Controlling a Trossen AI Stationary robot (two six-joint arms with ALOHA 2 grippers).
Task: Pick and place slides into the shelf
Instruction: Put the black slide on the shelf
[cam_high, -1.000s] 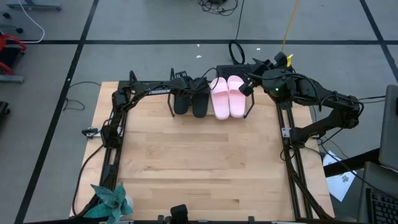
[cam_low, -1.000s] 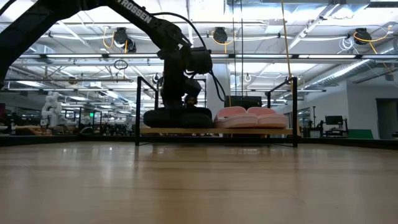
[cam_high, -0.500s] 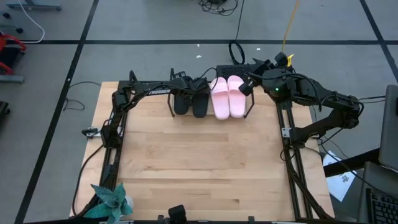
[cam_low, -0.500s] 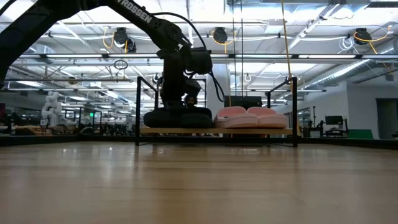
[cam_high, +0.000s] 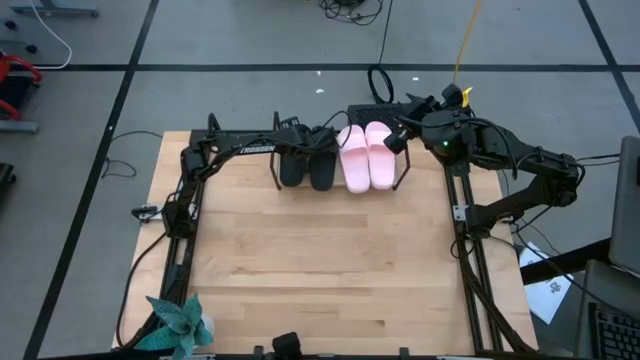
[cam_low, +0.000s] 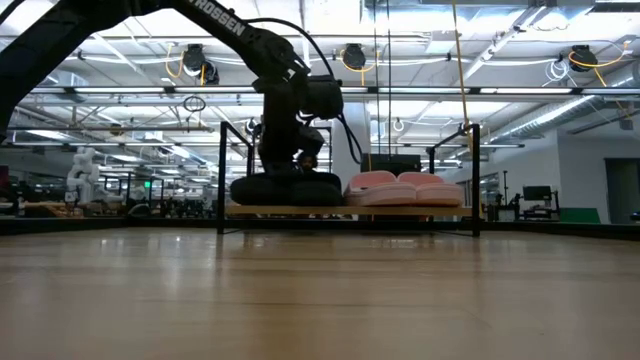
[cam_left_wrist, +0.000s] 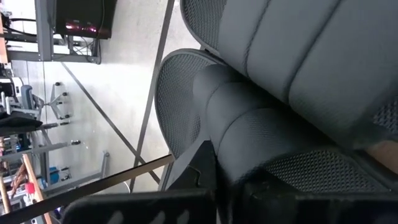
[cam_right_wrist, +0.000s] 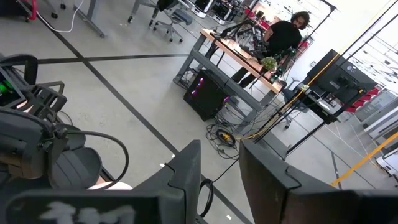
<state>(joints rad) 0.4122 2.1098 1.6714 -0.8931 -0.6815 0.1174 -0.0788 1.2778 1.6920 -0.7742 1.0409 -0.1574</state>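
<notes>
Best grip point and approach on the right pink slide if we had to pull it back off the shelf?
Grip the wide top strap of the right pink slide, coming from above. It lies flat, sole down, on the shelf, and the strap arches clear of the footbed, so one finger could probably slip under it. Its sides are crowded: its twin touches one side, the shelf's end loop stands close on the other.

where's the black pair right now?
In the high view, the black slides sit on the shelf at the table's far edge, left of the pink slides, with the left gripper over them.
</notes>
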